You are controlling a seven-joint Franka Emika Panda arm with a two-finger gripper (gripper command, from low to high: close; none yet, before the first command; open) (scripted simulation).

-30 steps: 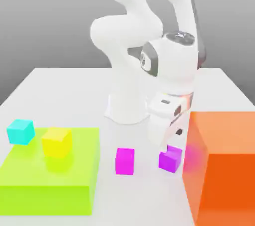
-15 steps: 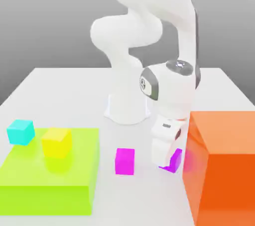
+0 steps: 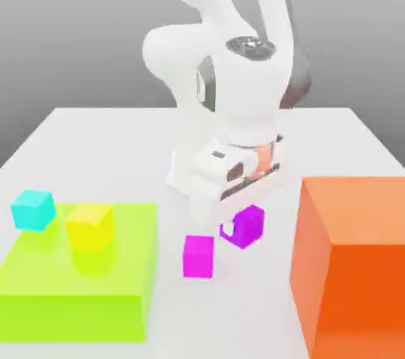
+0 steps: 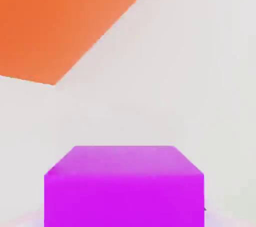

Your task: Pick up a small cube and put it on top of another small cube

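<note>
Small cube [image 3: 247, 225] in claw [image 3: 231, 227], above table [image 3: 103, 144], beside second cube [image 3: 198, 256]

orange block [image 3: 352, 258] cut off at exterior view's right and bottom edges, purple cube [image 3: 244, 227] partly hidden beside it behind gripper [image 3: 225, 223], 1 cube face cropped in hand view

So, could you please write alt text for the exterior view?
A white robot arm's hand holds a small purple cube above the white table, near a magenta cube. An orange block stands at the exterior view's right.
</note>
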